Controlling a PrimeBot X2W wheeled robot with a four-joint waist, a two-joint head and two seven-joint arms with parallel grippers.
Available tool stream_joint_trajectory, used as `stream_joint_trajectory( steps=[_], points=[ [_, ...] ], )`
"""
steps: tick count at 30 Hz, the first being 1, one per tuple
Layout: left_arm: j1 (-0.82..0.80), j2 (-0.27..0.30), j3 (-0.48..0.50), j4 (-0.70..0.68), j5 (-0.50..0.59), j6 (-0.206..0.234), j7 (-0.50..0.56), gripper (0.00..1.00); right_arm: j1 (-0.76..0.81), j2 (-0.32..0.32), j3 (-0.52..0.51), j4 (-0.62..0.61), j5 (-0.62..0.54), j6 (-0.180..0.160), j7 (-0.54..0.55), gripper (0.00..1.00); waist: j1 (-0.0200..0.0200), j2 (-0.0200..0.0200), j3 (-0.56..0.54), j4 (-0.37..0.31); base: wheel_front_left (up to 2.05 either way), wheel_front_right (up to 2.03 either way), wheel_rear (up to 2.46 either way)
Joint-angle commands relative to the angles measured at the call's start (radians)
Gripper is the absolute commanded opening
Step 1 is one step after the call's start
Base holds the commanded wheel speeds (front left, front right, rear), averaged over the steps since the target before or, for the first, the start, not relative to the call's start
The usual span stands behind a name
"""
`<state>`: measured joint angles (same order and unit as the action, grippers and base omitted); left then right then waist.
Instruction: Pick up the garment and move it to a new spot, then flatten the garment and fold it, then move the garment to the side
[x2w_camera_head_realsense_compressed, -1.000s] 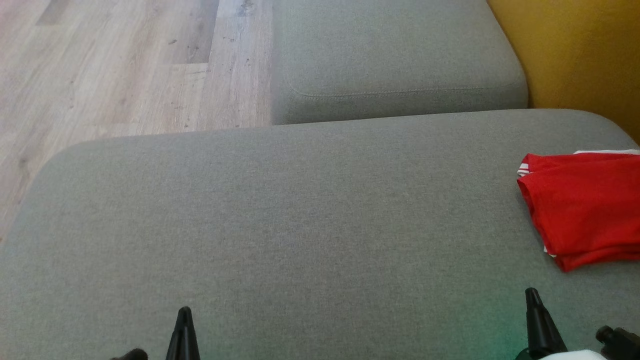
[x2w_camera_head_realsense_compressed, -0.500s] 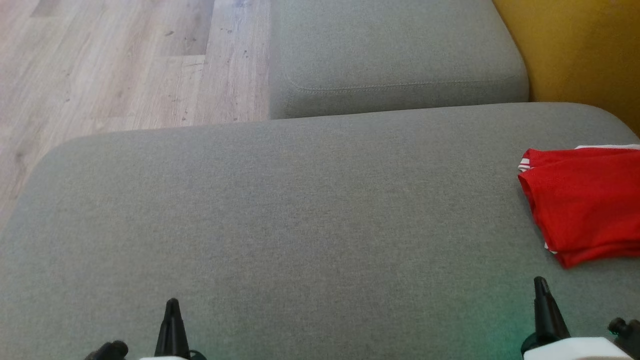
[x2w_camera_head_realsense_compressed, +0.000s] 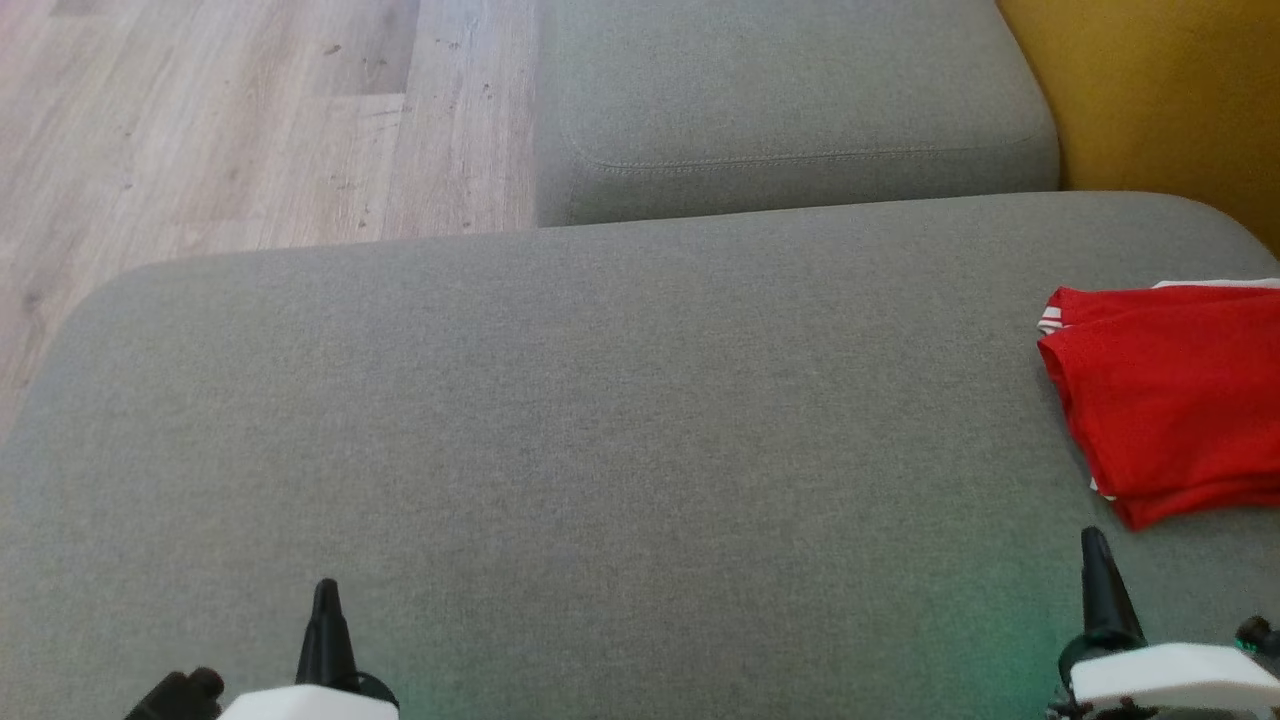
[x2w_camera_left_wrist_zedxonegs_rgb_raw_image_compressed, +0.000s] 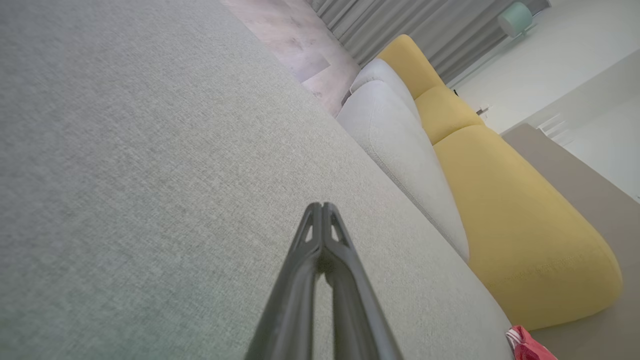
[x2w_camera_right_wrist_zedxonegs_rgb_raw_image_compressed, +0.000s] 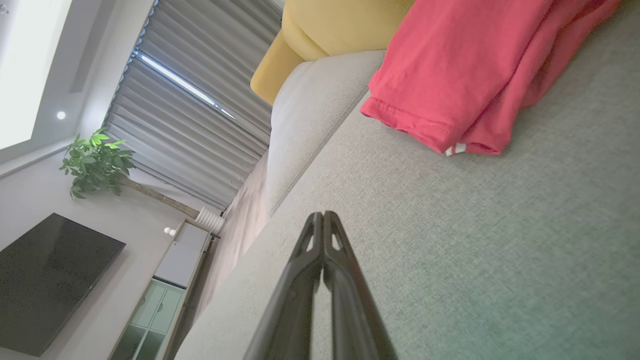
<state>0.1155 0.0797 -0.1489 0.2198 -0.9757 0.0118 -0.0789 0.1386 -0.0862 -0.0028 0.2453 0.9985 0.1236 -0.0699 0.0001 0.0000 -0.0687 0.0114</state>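
Note:
The garment (x2w_camera_head_realsense_compressed: 1170, 395) is red with white trim, folded, and lies at the right edge of the grey sofa cushion (x2w_camera_head_realsense_compressed: 600, 420); it runs out of the head view on the right. My right gripper (x2w_camera_head_realsense_compressed: 1095, 548) is shut, empty, just below the garment's near corner and apart from it. In the right wrist view the garment (x2w_camera_right_wrist_zedxonegs_rgb_raw_image_compressed: 470, 70) lies ahead and to the right of my shut right gripper (x2w_camera_right_wrist_zedxonegs_rgb_raw_image_compressed: 322, 216). My left gripper (x2w_camera_head_realsense_compressed: 325, 592) is shut and empty at the lower left over bare cushion. The left wrist view shows the left gripper (x2w_camera_left_wrist_zedxonegs_rgb_raw_image_compressed: 321, 207) with fingertips together and a red corner of the garment (x2w_camera_left_wrist_zedxonegs_rgb_raw_image_compressed: 525, 346).
A second grey cushion (x2w_camera_head_realsense_compressed: 790, 100) sits behind the first. Yellow sofa upholstery (x2w_camera_head_realsense_compressed: 1160, 100) rises at the back right. Wooden floor (x2w_camera_head_realsense_compressed: 240, 120) lies beyond the cushion's left and far edges. A television (x2w_camera_right_wrist_zedxonegs_rgb_raw_image_compressed: 45, 280), cabinet and potted plant (x2w_camera_right_wrist_zedxonegs_rgb_raw_image_compressed: 95, 162) stand far off.
The head camera has tilted, so the whole picture shifted up a little. More of both white forearms shows at the bottom edge. The garment has not moved on the cushion.

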Motion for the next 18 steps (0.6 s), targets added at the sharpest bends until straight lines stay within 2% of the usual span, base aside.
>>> stream_joint_trajectory(
  steps=[1, 18],
  points=[
    [-0.058, 0.008, 0.035, -0.026, -0.024, -0.012, 0.002, 0.0, -0.064, -0.004, 0.004, -0.029, 0.026, 0.004, 0.006, 0.0, -0.0001, 0.0, 0.001, 0.0, 0.0, 0.0, 0.0],
    [-0.109, 0.006, 0.093, -0.01, -0.23, -0.053, 0.051, 0.0, -0.121, 0.001, -0.023, -0.021, 0.22, 0.005, 0.054, 0.0, -0.0001, 0.0, 0.024, -0.004, 0.0, 0.0, 0.0]
  ],
)
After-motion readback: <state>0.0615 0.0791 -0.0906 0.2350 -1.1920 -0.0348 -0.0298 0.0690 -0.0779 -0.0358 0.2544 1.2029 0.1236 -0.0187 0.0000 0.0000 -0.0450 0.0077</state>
